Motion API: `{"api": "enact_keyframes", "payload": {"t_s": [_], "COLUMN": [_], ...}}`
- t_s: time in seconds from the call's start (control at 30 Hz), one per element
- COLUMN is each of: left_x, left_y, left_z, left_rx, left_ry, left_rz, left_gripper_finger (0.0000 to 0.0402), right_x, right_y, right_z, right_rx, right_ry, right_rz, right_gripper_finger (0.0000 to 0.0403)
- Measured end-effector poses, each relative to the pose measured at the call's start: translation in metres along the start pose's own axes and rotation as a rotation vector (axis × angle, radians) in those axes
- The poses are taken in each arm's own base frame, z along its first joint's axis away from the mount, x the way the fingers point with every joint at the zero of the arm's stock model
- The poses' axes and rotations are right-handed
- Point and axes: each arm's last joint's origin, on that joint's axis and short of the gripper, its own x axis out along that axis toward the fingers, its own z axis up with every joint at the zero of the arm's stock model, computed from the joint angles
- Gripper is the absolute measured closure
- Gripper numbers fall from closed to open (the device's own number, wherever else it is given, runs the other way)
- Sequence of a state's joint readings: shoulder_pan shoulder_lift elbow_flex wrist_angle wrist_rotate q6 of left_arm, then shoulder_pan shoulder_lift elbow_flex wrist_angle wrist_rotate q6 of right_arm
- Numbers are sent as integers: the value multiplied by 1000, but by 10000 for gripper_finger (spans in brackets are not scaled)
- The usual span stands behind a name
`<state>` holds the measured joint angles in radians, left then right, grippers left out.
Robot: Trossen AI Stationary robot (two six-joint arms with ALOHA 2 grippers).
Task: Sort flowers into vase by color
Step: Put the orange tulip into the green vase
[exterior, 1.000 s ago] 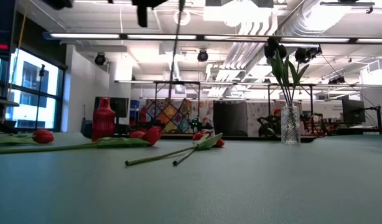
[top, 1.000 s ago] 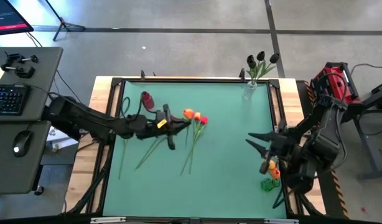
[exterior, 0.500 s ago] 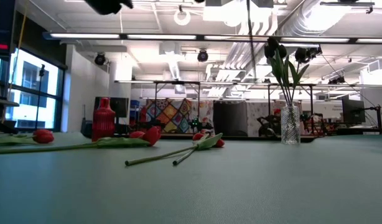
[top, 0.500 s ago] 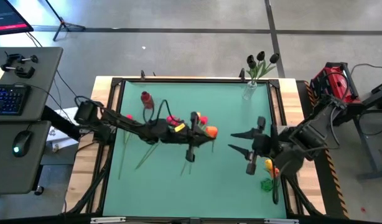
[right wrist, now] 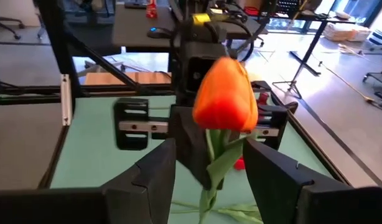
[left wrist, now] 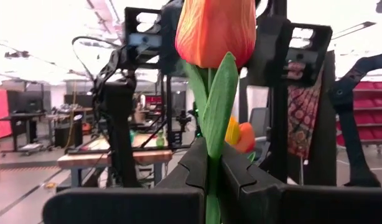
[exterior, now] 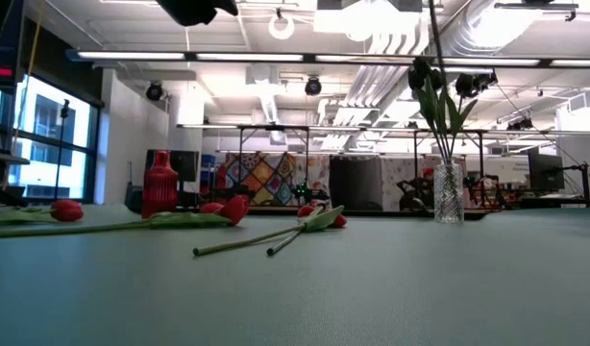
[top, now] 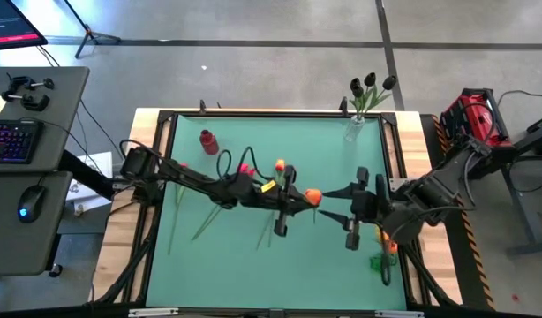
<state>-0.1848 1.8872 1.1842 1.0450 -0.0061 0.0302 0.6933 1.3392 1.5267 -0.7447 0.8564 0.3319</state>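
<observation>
The left gripper [top: 299, 199] was pinched on the green stem of an orange-headed artificial tulip [top: 312, 196], held above the middle of the green table [top: 342, 274]. The right gripper [top: 331, 201] met it there, its fingers [right wrist: 155, 171] spread either side of the stem without clearly touching it. A second before, the left gripper had been nearer the table's left side and the right gripper farther right and narrower. In the low view both grippers were cut off overhead. Red tulips [exterior: 228, 208] lay on the table; near-black ones [top: 370, 83] stood in the clear glass vase [top: 353, 129].
</observation>
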Motion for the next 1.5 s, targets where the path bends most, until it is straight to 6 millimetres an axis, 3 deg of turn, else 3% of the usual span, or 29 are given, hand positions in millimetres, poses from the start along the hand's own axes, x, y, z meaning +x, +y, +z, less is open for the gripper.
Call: {"api": "enact_keyframes", "payload": {"t_s": [0.3,0.67,1.17,1.4,1.5], "left_x": [6,6,6,6,6], "left_y": [-1,-1,-1,-1,-1], "left_z": [-4,-5,-3,-3,-3], "left_rx": [18,17,14,8,8], "left_ry": [26,43,29,30,36], "left_rz": [-26,-26,-26,-25,-25], "left_gripper_finger": [401,401,401,398,397], "right_x": [9,12,12,8,-2], "right_y": [-1,-2,-3,-1,-4], "right_z": [-6,-3,-3,-9,-7], "right_rx": [-12,1,-4,6,26], "right_ry": [22,38,40,84,59], "right_rz": [1,61,57,75,74], "right_gripper_finger": [230,286,293,304,304]}}
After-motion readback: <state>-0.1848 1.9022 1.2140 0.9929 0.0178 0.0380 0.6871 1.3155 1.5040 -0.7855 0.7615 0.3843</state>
